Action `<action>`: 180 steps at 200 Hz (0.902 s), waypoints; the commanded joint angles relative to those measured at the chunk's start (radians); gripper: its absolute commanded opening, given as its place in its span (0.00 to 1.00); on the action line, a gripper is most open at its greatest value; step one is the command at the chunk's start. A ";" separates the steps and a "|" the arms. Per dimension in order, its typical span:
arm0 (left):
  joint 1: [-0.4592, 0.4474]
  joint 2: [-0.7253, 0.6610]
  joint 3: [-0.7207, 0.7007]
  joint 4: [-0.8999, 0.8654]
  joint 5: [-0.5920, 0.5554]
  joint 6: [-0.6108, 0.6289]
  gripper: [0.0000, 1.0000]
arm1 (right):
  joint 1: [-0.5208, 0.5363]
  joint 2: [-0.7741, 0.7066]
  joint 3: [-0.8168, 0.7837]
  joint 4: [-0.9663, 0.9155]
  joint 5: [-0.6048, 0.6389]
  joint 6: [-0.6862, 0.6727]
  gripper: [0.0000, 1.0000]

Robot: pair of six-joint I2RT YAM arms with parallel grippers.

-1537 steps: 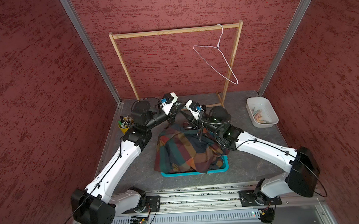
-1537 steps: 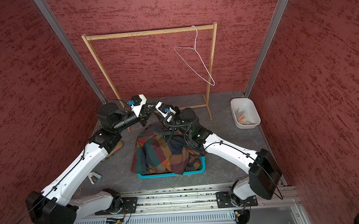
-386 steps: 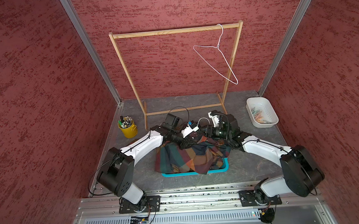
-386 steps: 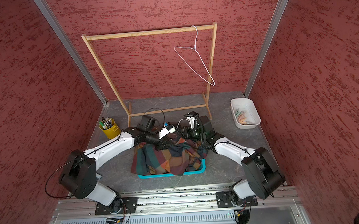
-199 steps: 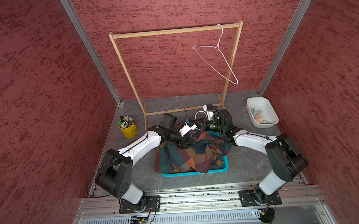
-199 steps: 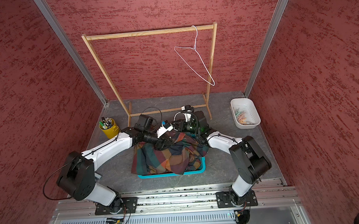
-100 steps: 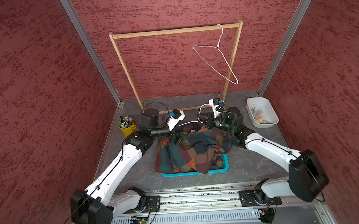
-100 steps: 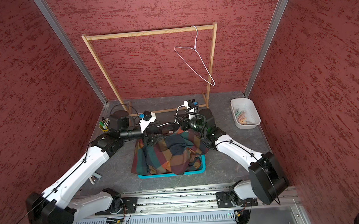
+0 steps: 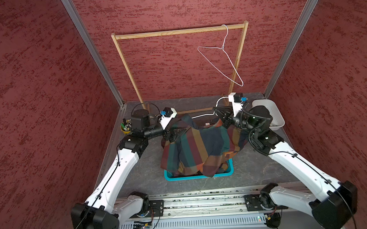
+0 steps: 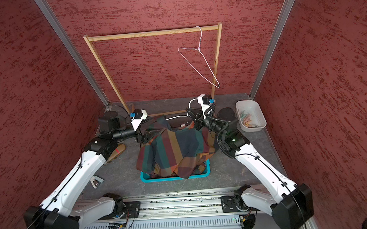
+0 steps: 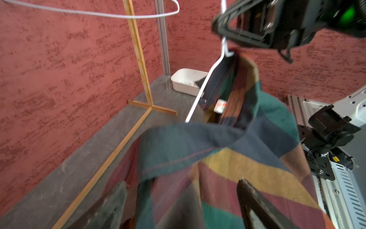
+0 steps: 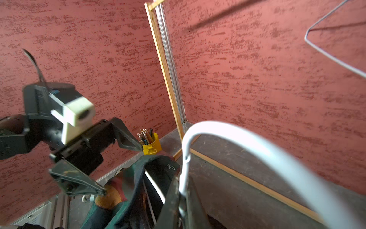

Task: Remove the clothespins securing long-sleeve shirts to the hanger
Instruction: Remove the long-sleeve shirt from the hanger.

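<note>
The plaid long-sleeve shirts (image 9: 197, 146) (image 10: 174, 150) hang in a heap over a teal basket (image 9: 198, 176). A white hanger (image 9: 202, 116) (image 12: 227, 138) runs through the collar of the top shirt. My right gripper (image 9: 218, 115) (image 12: 183, 198) is shut on that hanger's neck, just above the collar. My left gripper (image 9: 176, 133) (image 12: 122, 169) stands open at the shirt's left shoulder, with plaid cloth (image 11: 227, 142) lying between its spread fingers (image 11: 255, 204). Clothespins (image 10: 247, 118) lie in a white tray. I see none on the shirts.
A bare wire hanger (image 9: 222, 58) hangs from the wooden rack (image 9: 179, 31) at the back. The white tray (image 10: 251, 115) sits at the back right, a yellow cup of pens (image 9: 125, 128) at the back left. A small white object (image 10: 96, 181) lies on the floor by the left arm.
Both grippers were close together at the collar. The left one has opened and moved lower; the right one has carried the hanger up and to the right.
</note>
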 commanded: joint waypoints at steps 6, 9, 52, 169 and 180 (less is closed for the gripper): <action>0.016 0.018 -0.019 -0.018 0.054 0.018 0.87 | -0.023 -0.034 0.048 -0.024 -0.017 -0.037 0.00; 0.016 0.019 -0.022 -0.019 0.054 0.019 0.88 | -0.024 -0.036 0.049 -0.025 -0.019 -0.039 0.00; 0.020 0.040 -0.030 -0.031 0.042 0.038 0.71 | -0.037 -0.054 0.071 -0.039 -0.043 -0.048 0.00; 0.077 0.097 -0.128 0.116 0.073 -0.075 0.00 | -0.256 -0.209 0.031 -0.143 -0.096 -0.038 0.00; 0.076 0.106 -0.139 0.117 0.077 -0.083 0.00 | -0.273 -0.224 0.022 -0.134 -0.119 -0.029 0.00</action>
